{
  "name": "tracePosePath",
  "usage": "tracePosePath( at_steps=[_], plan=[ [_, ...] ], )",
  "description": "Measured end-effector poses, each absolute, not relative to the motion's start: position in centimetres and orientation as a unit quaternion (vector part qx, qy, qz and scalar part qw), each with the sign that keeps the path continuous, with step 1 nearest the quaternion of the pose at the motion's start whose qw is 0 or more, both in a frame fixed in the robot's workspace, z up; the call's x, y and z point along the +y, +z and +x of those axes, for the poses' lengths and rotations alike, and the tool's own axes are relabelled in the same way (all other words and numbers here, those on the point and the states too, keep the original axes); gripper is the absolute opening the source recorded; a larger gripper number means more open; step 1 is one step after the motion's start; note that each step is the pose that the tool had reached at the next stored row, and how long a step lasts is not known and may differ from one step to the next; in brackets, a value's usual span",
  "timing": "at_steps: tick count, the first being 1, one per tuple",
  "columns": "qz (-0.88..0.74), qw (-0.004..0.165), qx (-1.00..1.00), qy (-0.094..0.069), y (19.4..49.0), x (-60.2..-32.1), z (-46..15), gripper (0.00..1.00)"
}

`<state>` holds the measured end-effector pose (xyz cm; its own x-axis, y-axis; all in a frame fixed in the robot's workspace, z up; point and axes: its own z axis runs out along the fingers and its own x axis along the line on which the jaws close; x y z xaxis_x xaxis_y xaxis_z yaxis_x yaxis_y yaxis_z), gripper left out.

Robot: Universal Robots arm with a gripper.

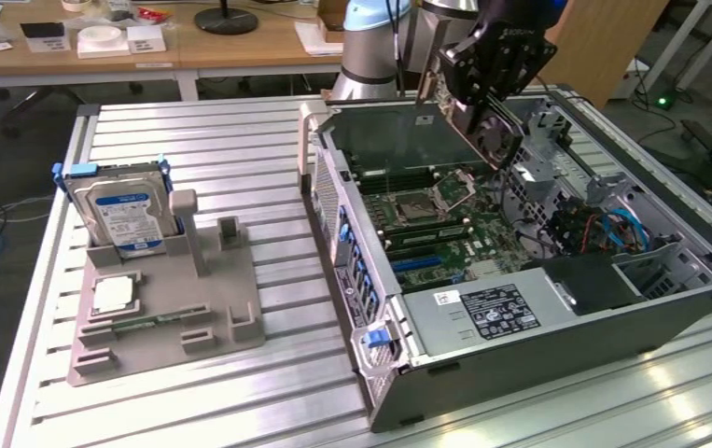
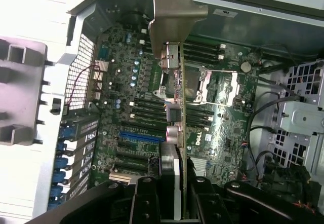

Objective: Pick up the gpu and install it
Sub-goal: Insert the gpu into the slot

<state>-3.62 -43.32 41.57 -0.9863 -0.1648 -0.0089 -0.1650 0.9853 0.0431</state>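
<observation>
Grips the gpu (image 2: pixel 174 117) with the claw (image 2: pixel 174 203) clamped on its edge, holds it upright just above the motherboard (image 2: pixel 126 107) inside the open computer case (image 1: pixel 518 369), so picked up but not yet seated in any slot.

Lab: slotted aluminium bench (image 1: pixel 206 140), wooden desks (image 1: pixel 256 51)

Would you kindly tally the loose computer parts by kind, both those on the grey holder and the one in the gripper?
Boxy silver hard drive with blue-white label: 1
Narrow green memory stick: 1
Square pale processor chip: 1
Thin dark gpu card with silver bracket, held in the gripper: 1
Total: 4
</observation>
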Motion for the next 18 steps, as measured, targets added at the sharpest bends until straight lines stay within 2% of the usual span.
tracePosePath(
  at_steps=[18],
  plan=[
    [-0.171, 0.001, 0.985, 0.022, 41.57, -43.39, -3.62, 0.28]
  ],
)
